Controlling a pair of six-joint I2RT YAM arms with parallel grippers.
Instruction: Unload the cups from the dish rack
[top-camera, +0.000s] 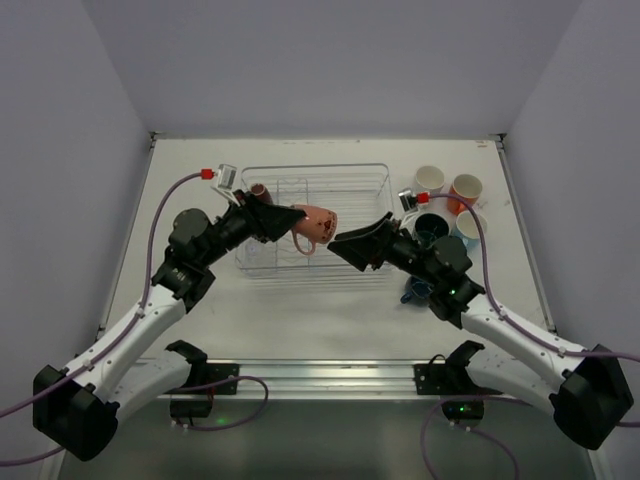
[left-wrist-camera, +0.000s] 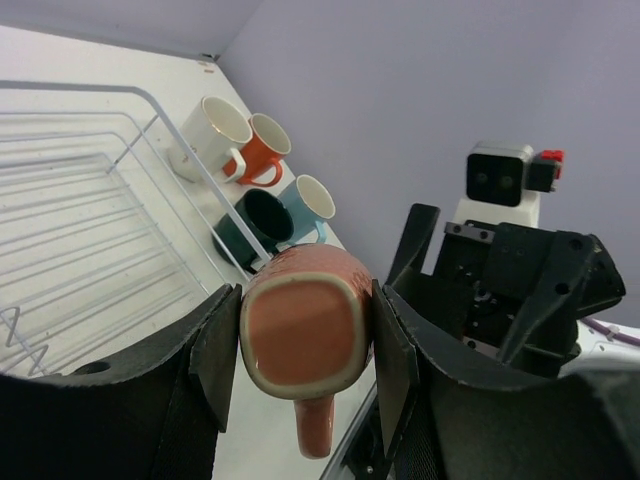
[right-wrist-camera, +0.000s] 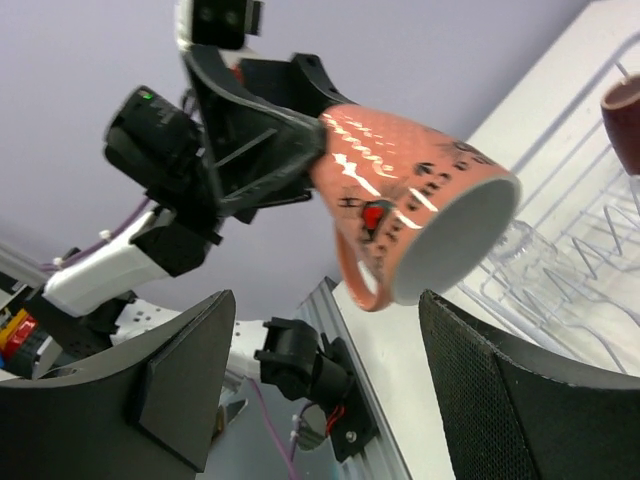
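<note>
My left gripper (top-camera: 288, 218) is shut on a pinkish mug (top-camera: 315, 226) and holds it sideways above the middle of the wire dish rack (top-camera: 365, 180). In the left wrist view the pads (left-wrist-camera: 222, 360) clamp the mug's base (left-wrist-camera: 303, 335), handle pointing down. My right gripper (top-camera: 352, 242) is open and empty, just right of the mug's mouth. In the right wrist view the mug (right-wrist-camera: 420, 215) hangs between and beyond my open fingers (right-wrist-camera: 180, 390). A brown tumbler (top-camera: 258, 190) stands in the rack's far left; it also shows in the right wrist view (right-wrist-camera: 625, 120).
Right of the rack stand a white mug (top-camera: 430, 180), an orange mug (top-camera: 466, 188), a dark teal mug (top-camera: 432, 228) and a light blue mug (top-camera: 468, 226). A navy mug (top-camera: 415, 290) sits nearer, beside my right arm. The aluminium rail (top-camera: 320, 375) runs along the near edge.
</note>
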